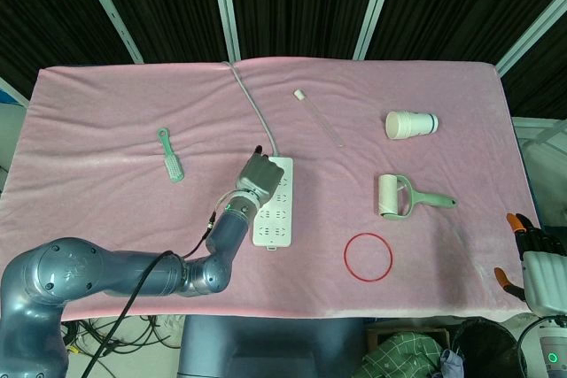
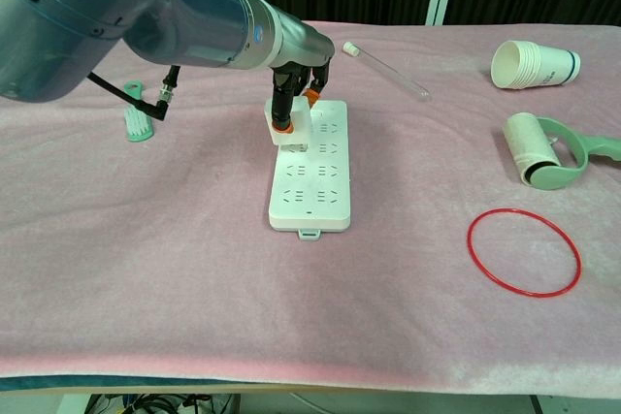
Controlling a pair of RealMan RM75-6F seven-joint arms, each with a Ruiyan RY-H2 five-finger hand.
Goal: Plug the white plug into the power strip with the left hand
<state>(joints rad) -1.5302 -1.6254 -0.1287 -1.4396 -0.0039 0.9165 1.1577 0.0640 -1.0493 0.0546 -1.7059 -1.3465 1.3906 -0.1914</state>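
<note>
The white power strip lies on the pink cloth, its grey cable running to the table's far edge. My left hand hovers over the strip's far left part and pinches the white plug, which sits at the strip's upper left sockets. Whether the plug's pins are in a socket is hidden by the fingers. The head view hides the plug under the hand. My right hand rests off the table's right front corner, holding nothing, fingers apart.
A green brush lies left of the strip. A clear tube, stacked paper cups, a lint roller and a red ring lie to the right.
</note>
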